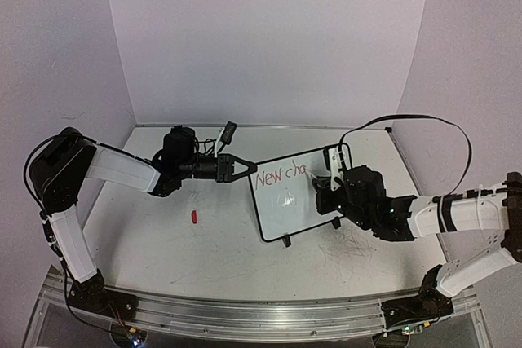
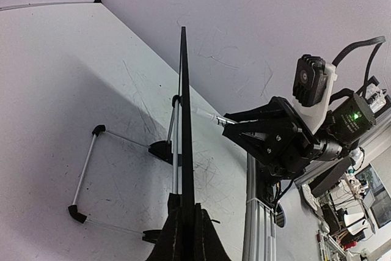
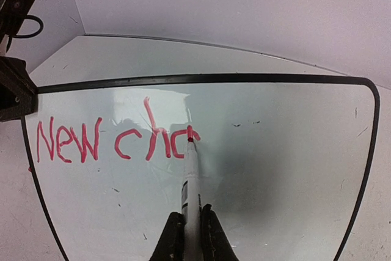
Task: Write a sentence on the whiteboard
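Whiteboard (image 1: 281,201) stands tilted near the middle of your table (image 1: 163,242), between the two arms. Your left gripper (image 1: 243,168) is pressed together on the board's upper left corner, clamping the black frame. Your right gripper (image 3: 190,221) pinches a marker (image 3: 191,169), fingers tight on its barrel, and reaches in from the board's right side. The marker's red tip touches the board's face at the end of the red writing, which reads "New cha" along the upper part. A small red object (image 1: 195,218) lies on the table, apart from the board, to its left.
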You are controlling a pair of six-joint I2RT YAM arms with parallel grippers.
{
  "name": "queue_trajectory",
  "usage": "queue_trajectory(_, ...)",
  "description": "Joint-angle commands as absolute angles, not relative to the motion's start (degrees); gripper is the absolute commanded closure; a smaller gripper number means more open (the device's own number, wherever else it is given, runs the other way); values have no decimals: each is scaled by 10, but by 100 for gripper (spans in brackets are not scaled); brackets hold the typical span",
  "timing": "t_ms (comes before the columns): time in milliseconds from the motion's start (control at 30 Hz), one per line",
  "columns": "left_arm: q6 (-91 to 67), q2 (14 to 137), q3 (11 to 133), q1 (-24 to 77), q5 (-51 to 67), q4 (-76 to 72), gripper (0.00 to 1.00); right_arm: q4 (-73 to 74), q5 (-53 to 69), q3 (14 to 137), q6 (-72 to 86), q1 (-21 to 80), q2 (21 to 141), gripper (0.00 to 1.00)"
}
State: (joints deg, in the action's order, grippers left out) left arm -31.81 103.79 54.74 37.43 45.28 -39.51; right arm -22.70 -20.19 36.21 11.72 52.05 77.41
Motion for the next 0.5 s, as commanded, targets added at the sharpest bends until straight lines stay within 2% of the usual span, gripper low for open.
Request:
queue_trajectory(0, -328, 1038, 558, 378, 476, -375, 100, -213, -197, 343, 133, 518, 761, 100)
queue_trajectory(467, -328, 1039, 558, 378, 475, -375, 100, -225, -205, 374, 114, 514, 729, 100)
